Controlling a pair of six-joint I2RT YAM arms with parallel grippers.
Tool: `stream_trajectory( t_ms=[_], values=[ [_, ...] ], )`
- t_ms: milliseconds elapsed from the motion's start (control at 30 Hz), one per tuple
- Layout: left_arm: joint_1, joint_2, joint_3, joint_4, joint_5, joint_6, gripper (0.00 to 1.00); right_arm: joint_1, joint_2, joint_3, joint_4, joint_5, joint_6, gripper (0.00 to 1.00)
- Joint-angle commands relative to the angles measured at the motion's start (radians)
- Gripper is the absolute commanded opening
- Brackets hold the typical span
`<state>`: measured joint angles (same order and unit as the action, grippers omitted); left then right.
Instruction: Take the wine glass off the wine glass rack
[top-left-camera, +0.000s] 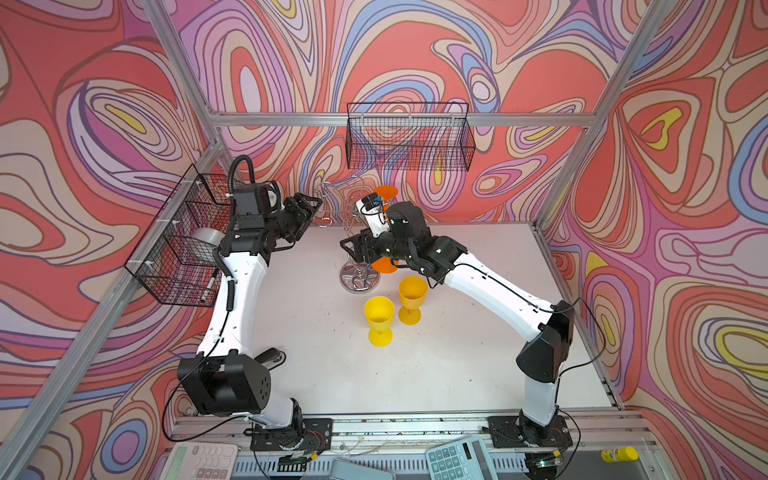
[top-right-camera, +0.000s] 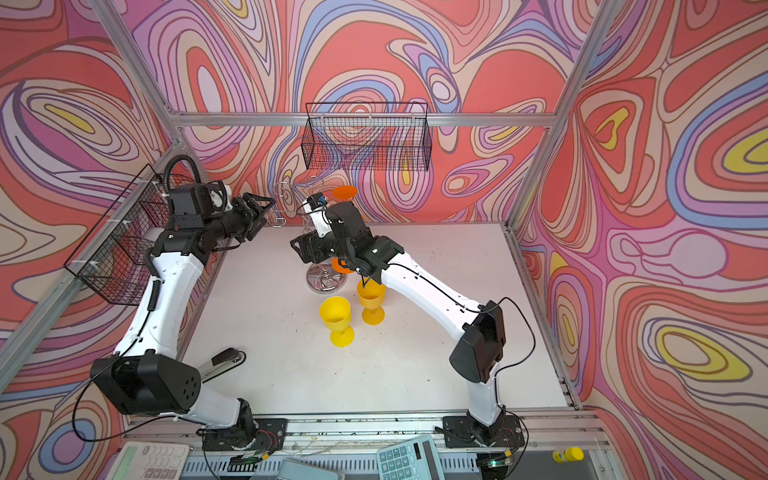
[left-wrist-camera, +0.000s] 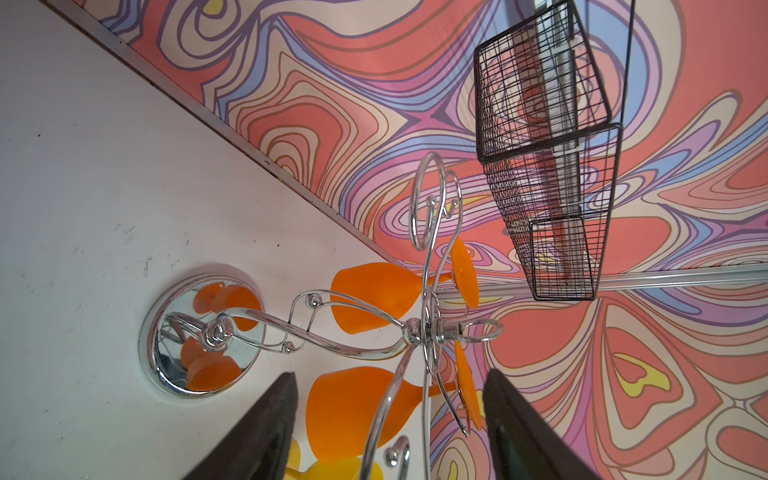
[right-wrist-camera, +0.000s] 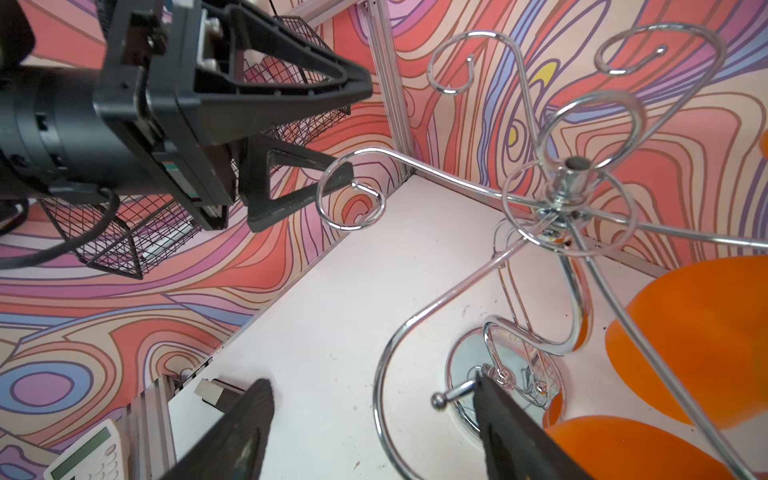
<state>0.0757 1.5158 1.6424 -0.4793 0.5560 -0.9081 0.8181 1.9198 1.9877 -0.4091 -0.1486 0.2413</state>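
Hanging on the rack (left-wrist-camera: 166, 374), the wine glass (left-wrist-camera: 345, 411) is near the partly open left gripper (left-wrist-camera: 388, 374) and open right gripper (right-wrist-camera: 372, 380).

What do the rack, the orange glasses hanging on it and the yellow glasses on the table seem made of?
The wine glass rack: chromed metal wire, mirror-bright; its base reflects orange. The orange glasses: likely plastic, frosted-looking, no glassy glints. The yellow glasses: probably plastic too, matte, evenly coloured.
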Motion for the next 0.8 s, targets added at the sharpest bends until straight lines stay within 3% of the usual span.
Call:
stream_trajectory(
  t_ms=[0, 233, 367, 533, 767],
  values=[
    [0.001, -0.040, 0.019, -0.018, -0.011, 0.025, 0.71, 0.016, 0.040, 0.028, 0.030, 0.029, 0.043, 0.79],
    [0.001, -0.060, 0.012, -0.040, -0.023, 0.048, 0.72, 0.052, 0.100, 0.097, 0.056, 0.046, 0.077, 0.79],
    [0.001, -0.078, 0.005, -0.059, -0.034, 0.075, 0.80, 0.056, 0.091, 0.109, 0.072, 0.061, 0.076, 0.79],
    [0.001, -0.110, -0.022, -0.064, -0.046, 0.096, 0.90, 0.055, 0.051, 0.110, 0.087, 0.085, 0.065, 0.79],
    [0.001, -0.166, -0.091, -0.059, -0.053, 0.098, 0.93, 0.054, -0.086, -0.008, 0.146, 0.157, 0.050, 0.80]
  ],
)
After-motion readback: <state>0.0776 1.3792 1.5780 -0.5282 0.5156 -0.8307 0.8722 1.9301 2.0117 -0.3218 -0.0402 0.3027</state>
